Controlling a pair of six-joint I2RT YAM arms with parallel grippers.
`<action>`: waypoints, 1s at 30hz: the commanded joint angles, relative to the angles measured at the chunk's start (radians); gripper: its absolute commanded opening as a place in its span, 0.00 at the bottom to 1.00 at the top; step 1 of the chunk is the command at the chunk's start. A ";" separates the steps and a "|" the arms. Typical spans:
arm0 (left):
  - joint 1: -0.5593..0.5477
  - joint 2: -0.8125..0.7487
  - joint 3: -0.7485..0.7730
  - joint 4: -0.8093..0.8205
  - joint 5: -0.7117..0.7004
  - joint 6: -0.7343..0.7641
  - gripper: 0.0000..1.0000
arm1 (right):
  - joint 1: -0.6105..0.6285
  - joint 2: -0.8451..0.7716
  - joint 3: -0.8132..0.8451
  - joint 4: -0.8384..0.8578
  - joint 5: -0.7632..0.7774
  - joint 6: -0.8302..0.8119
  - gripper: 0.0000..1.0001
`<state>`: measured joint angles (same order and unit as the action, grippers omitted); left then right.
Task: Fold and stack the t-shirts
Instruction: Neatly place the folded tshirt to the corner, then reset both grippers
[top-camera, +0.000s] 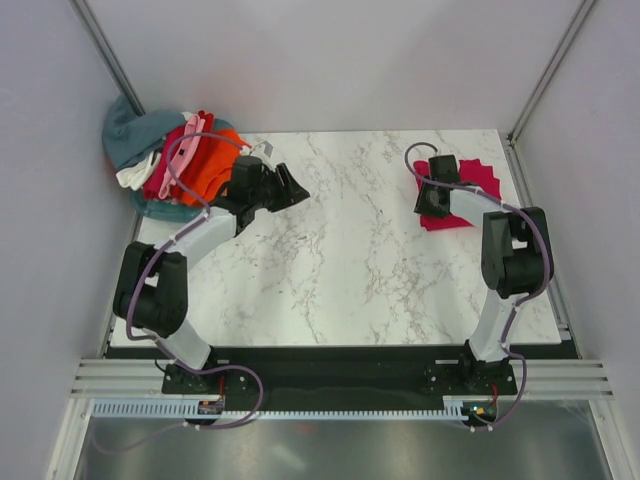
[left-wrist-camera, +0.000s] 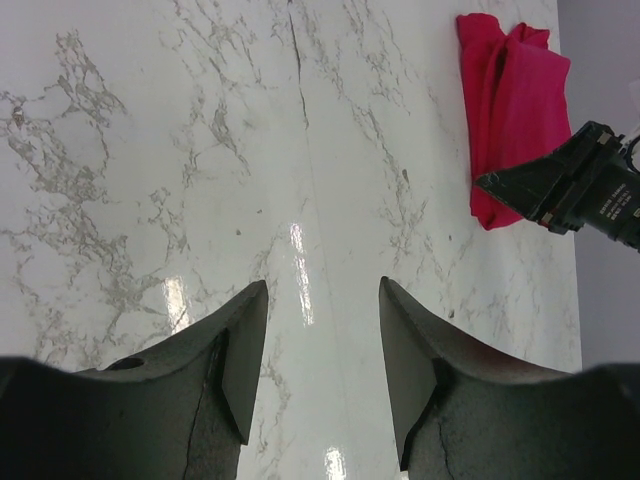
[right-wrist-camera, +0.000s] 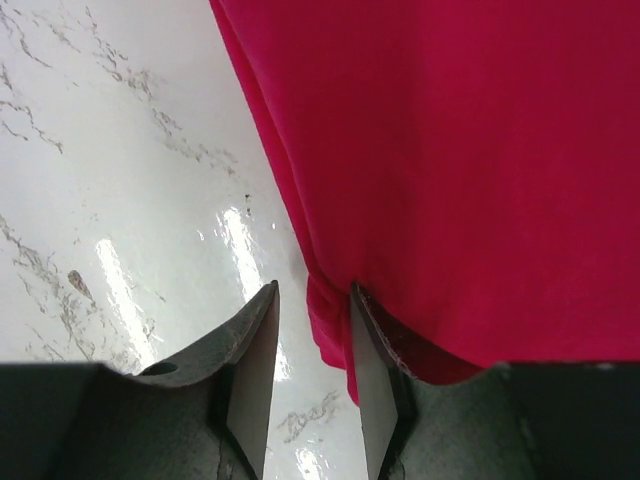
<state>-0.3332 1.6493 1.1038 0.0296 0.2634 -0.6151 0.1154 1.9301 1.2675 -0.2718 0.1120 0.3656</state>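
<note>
A folded crimson-magenta t-shirt (top-camera: 472, 186) (left-wrist-camera: 515, 100) (right-wrist-camera: 450, 150) lies on the marble table's far right. My right gripper (top-camera: 431, 204) (right-wrist-camera: 313, 290) is at its near-left corner, jaws open. The shirt's rolled edge sits between the fingers, and the right finger (right-wrist-camera: 372, 340) is pressed into the cloth from above. A gap shows between the cloth and the other finger. At the far left corner is a heap of t-shirts (top-camera: 185, 160): orange (top-camera: 216, 160), red, pink, white (top-camera: 135, 176) and teal-grey (top-camera: 128, 128). My left gripper (top-camera: 297, 189) (left-wrist-camera: 323, 290) hovers open and empty just right of the heap.
The white marble table (top-camera: 340, 260) (left-wrist-camera: 200, 150) is bounded by grey walls left and right, with metal posts at the back corners (top-camera: 105, 45). The heap hangs over the table's left edge. Both arm bases (top-camera: 340, 380) stand on the black rail at the near edge.
</note>
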 joint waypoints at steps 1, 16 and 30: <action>-0.003 -0.068 -0.016 0.010 -0.012 0.031 0.56 | -0.002 -0.075 -0.014 0.002 0.000 -0.016 0.43; -0.139 -0.449 -0.280 -0.017 -0.163 0.025 0.57 | 0.033 -0.684 -0.497 0.348 -0.248 0.028 0.56; -0.242 -0.873 -0.783 0.001 -0.343 0.048 0.57 | 0.036 -1.121 -1.017 0.377 -0.238 0.168 0.57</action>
<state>-0.5739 0.8589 0.4133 0.0036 -0.0216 -0.6022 0.1505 0.8822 0.3229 0.0475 -0.1265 0.5014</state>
